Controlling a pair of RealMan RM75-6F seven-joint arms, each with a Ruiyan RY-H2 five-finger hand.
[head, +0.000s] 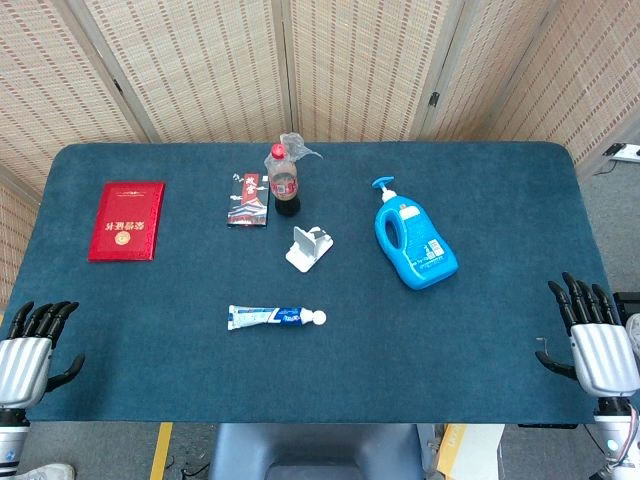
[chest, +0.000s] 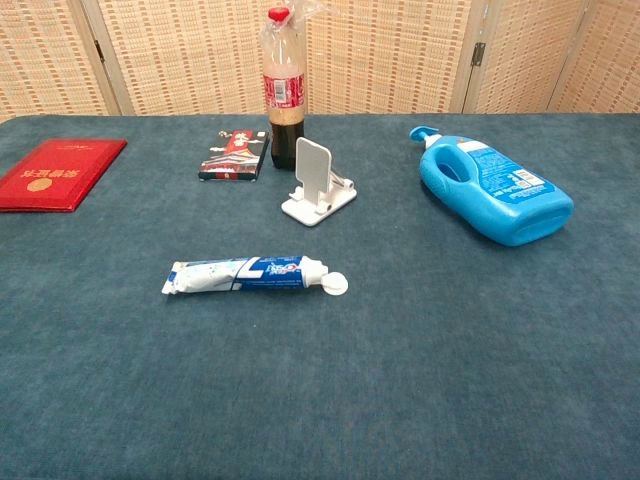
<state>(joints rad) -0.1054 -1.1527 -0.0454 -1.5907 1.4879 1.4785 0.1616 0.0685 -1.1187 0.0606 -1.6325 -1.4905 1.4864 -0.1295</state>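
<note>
Fingers spread and holding nothing on both sides: your left hand (head: 30, 355) hangs off the near-left corner, your right hand (head: 597, 345) off the near-right edge, neither touching anything. Nearest the table's front edge, the toothpaste tube (head: 275, 317) lies flat at the front centre, untouched, so nothing looks started yet. Beyond it sit the white phone stand (head: 307, 247), cola bottle (head: 284, 181), card packet (head: 248, 200), red booklet (head: 126, 220) and blue detergent bottle (head: 415, 238), all on the dark blue tabletop (head: 480, 330), with woven screens (head: 210, 60) behind.

Bright, even overhead light, soft short shadows, both views sharp, no glare or blur
</note>
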